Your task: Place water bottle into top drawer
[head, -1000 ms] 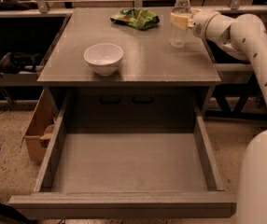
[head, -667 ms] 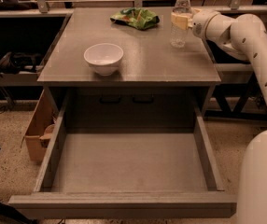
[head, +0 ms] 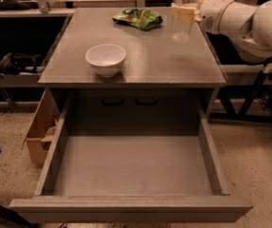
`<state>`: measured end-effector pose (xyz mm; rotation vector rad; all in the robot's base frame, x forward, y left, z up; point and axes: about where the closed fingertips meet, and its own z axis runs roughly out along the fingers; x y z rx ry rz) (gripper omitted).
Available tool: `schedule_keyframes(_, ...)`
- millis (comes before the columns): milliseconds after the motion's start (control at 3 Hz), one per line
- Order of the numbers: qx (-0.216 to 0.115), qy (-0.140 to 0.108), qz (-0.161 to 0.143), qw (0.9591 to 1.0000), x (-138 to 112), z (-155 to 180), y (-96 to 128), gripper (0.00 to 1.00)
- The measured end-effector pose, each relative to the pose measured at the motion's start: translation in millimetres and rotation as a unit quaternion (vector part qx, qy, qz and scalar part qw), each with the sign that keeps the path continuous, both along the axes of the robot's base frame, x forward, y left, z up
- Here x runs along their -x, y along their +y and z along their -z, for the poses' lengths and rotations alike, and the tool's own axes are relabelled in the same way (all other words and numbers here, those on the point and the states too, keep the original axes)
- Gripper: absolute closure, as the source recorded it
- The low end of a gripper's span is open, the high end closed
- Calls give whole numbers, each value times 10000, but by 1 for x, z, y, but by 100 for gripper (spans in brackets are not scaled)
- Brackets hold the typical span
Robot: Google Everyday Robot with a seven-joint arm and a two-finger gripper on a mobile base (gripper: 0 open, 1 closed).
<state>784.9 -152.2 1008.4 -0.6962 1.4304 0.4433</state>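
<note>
Now airborne: water bottle (head: 179, 30), raised slightly off the tabletop (head: 150, 56) at its rear right since a second ago, clamped mid-body by the gripper (head: 187, 13). Top drawer (head: 131, 208): open, bare. Lift done, likely; carry and lowering remain.

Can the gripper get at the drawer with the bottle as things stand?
Probably yes. The gripper grips the bottle over the table at its far right; the drawer stands open, floor bare, nothing blocking it.

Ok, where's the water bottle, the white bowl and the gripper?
water bottle (head: 180, 32): camera view, its clear lower body.
white bowl (head: 105, 59): camera view, its inside.
gripper (head: 185, 14): camera view, top right, between its fingers, clamped on the bottle.
</note>
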Motion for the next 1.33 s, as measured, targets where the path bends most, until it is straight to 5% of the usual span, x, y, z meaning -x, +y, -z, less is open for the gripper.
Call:
schedule_keyframes(667,169,-33,-491,9986,143,-16,21,100)
schedule_keyframes(1000,489,239,-703,9960,216,11,9,100)
schedule_keyframes(1333,659,416,-1396,9871,259,65,13,100)
